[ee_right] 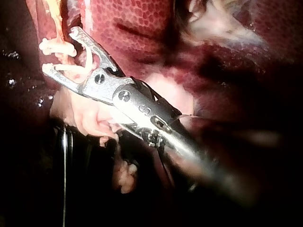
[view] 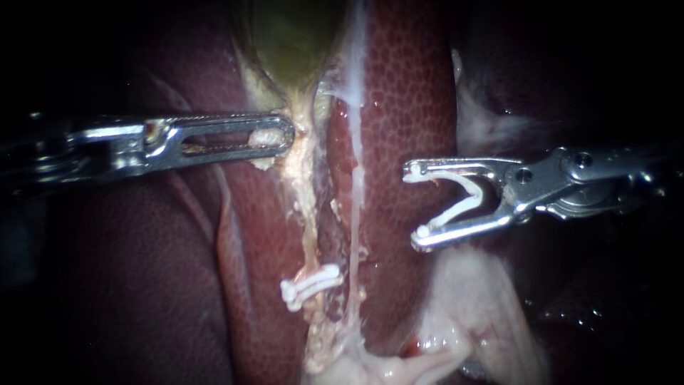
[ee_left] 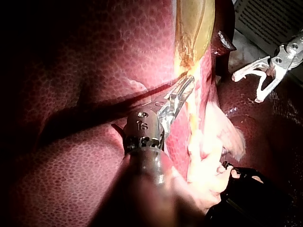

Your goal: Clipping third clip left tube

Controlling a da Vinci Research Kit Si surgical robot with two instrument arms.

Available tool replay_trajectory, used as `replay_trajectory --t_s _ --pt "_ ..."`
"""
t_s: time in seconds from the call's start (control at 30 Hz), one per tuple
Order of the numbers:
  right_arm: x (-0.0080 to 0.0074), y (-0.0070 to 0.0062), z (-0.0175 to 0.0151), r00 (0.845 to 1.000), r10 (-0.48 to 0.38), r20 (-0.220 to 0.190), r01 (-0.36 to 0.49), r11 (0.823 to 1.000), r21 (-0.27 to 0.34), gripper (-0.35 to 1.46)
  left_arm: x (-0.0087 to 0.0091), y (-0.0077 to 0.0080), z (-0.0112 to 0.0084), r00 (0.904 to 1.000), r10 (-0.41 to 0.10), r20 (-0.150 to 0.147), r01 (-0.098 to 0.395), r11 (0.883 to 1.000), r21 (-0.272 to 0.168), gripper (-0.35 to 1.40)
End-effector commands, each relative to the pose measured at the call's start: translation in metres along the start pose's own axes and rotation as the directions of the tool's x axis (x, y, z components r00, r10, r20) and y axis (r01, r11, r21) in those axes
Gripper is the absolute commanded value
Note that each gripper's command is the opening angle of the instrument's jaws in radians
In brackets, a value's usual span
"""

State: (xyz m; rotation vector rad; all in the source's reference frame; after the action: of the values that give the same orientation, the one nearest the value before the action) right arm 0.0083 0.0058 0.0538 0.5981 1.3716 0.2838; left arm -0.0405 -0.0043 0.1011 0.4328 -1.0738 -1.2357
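Observation:
My left instrument (view: 283, 135) comes in from the left, its long slotted jaws shut on pale tissue at the neck of the green-yellow gallbladder (view: 292, 36). Below that grip the left tube (view: 308, 207) runs down as a pale ragged strand. Two white clips sit side by side across it low down. The right tube (view: 354, 214) is a thin whitish strand beside it. My right instrument (view: 415, 207) stands over the liver (view: 406, 107), to the right of both tubes and clear of them. Its jaws hold a spread white clip (view: 463, 199) (ee_right: 71, 66) between them.
Pale fatty tissue (view: 484, 306) spreads at the lower right and under the tubes' lower ends. Dark red liver lobes flank the tubes on both sides. In the left wrist view my right instrument (ee_left: 258, 78) hangs beyond the gallbladder (ee_left: 194, 23).

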Motion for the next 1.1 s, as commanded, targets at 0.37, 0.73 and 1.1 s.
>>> replay_trajectory --t_s 0.37,0.73,1.1 --pt "-0.0001 0.0000 0.0001 1.000 -0.001 -0.001 0.001 1.000 0.000 0.60 -0.0019 0.0000 -0.0022 0.9999 -0.008 -0.010 0.008 1.000 0.009 -0.23" --pt "-0.0001 0.0000 0.0005 1.000 -0.001 -0.003 0.001 1.000 -0.002 0.60 -0.0052 -0.0011 -0.0070 0.9989 -0.035 0.033 0.035 0.999 -0.002 -0.23" --pt "-0.0017 0.0005 0.0043 1.000 -0.015 -0.022 0.014 1.000 -0.002 0.60 -0.0051 -0.0014 -0.0074 0.9987 -0.035 0.036 0.035 0.999 -0.001 -0.23"
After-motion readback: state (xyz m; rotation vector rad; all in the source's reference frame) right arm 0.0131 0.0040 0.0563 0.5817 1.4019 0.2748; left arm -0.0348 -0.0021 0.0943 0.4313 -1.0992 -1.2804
